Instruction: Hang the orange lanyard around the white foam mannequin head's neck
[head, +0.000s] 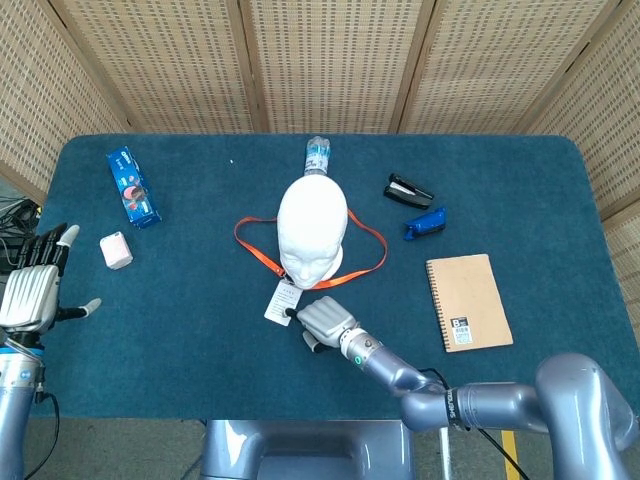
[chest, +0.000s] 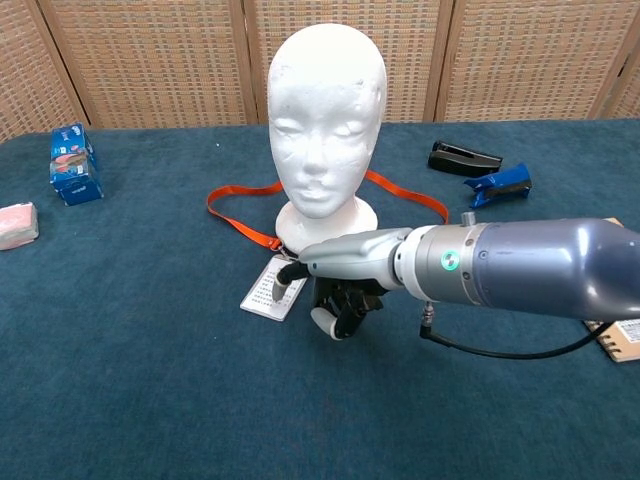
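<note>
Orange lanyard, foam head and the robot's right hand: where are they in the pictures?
orange lanyard (chest: 228, 214): chest view, strap left of the base.
foam head (chest: 327, 110): chest view, its face.
right hand (head: 322, 319): head view, back of hand.
</note>
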